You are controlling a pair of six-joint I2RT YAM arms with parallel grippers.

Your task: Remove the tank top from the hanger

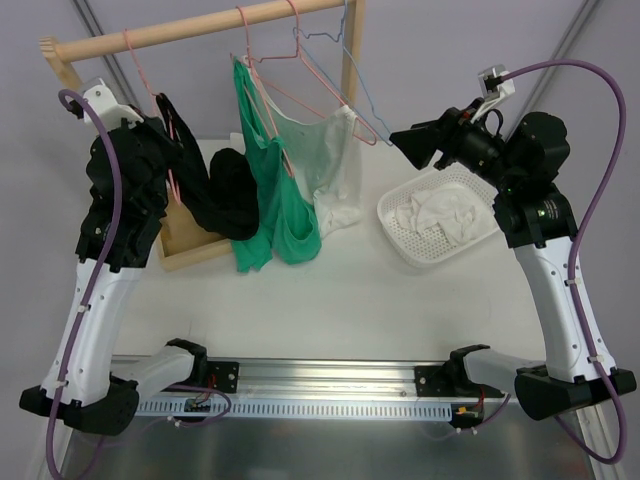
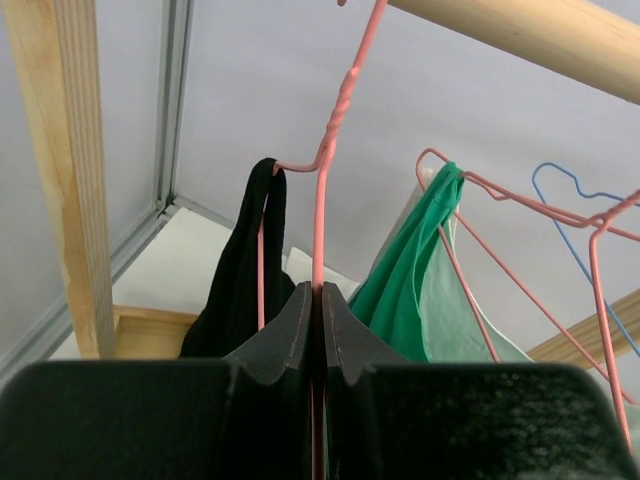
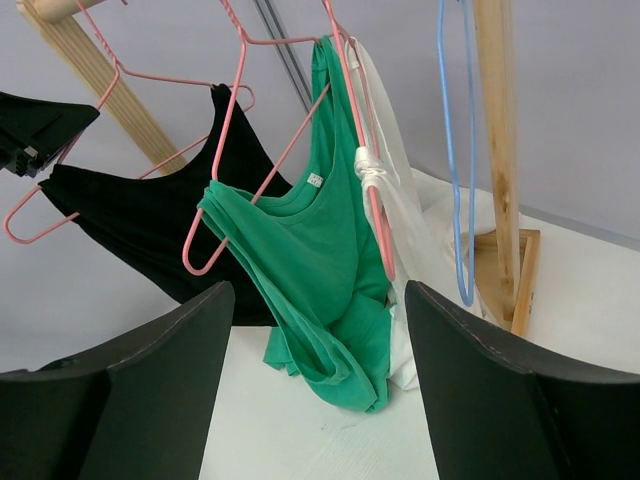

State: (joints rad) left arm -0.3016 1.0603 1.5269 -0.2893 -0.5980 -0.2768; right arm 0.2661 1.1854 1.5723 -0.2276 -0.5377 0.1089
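Note:
A black tank top (image 1: 225, 195) hangs by both straps from a pink wire hanger (image 2: 320, 210) hooked on the wooden rail (image 1: 190, 28). My left gripper (image 2: 320, 295) is shut on that hanger's wire just below its twisted neck, with the black top (image 2: 240, 280) to its left. A green tank top (image 1: 275, 200) hangs on the neighbouring pink hanger, and a white one (image 1: 335, 165) behind it. My right gripper (image 3: 320, 290) stands open in the air to the right of the rack, facing the green top (image 3: 320, 250), with nothing between its fingers.
A bare blue hanger (image 1: 330, 50) hangs at the rail's right end beside the wooden upright (image 1: 352, 60). A white basket (image 1: 470, 180) holding white clothes sits on the table at the right. The rack's wooden base (image 1: 185, 240) lies under the black top.

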